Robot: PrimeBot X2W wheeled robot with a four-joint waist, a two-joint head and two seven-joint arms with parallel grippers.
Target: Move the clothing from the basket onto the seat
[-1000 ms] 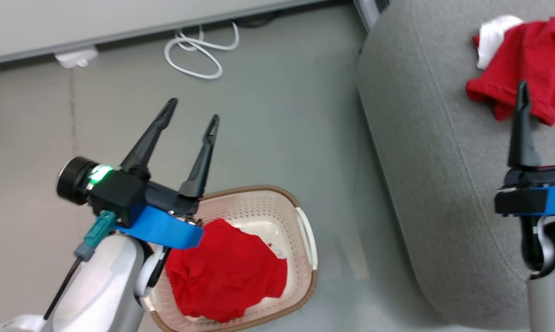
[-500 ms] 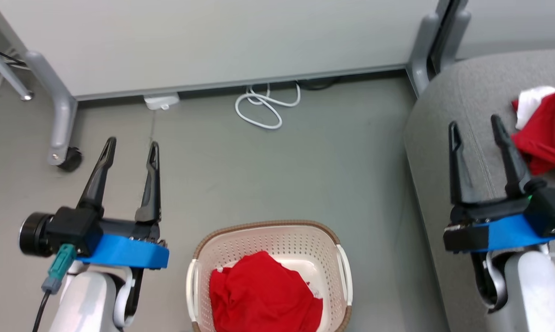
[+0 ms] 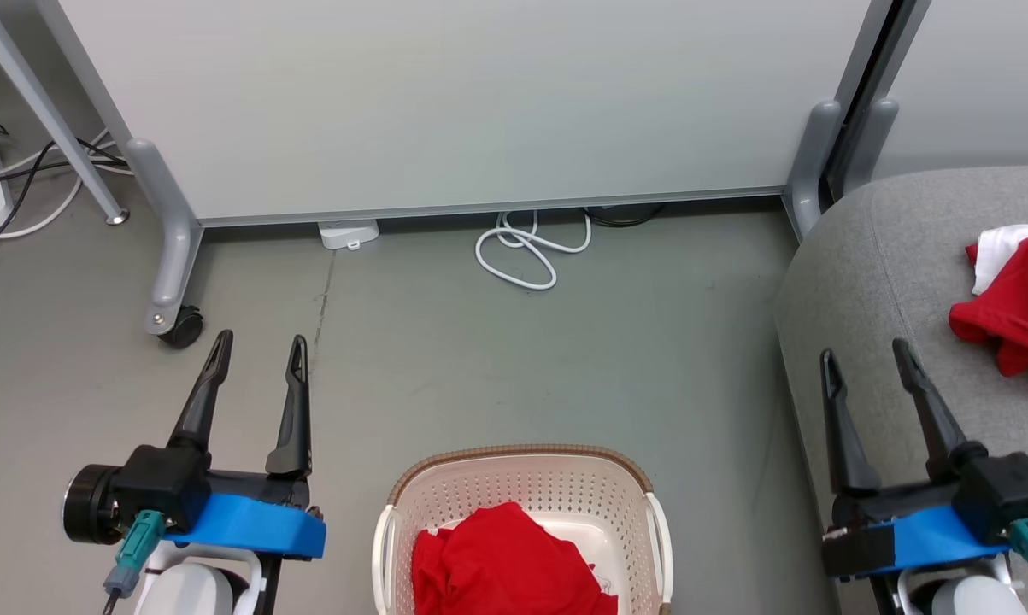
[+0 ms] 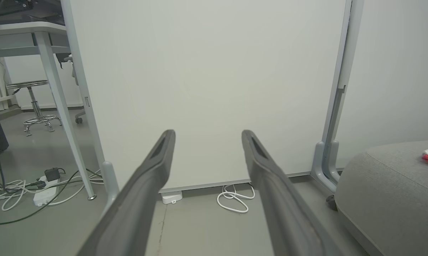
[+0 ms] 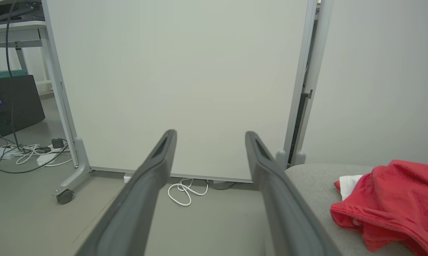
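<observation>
While your left gripper (image 3: 261, 338) and right gripper (image 3: 862, 349) flank the basket (image 3: 522, 450), spread and empty, pinch the clothing (image 3: 501, 559) inside at its bunched crest.

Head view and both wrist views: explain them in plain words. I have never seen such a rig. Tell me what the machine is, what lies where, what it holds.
This is a wheeled robot with two arms, each ending in an end effector of two long dark fingers. The head view looks down from the robot's head: the left end effector at lower left, the right end effector at lower right, both open and empty. Between them, on the grey floor, stands a cream-white perforated plastic laundry basket with a brown rim, with one bright red soft fabric garment inside. At right is a light grey fabric sofa, bearing a second red garment with white trim. Each wrist view looks along that arm's own fingers toward a pale partition panel and a coiled white cable.
</observation>
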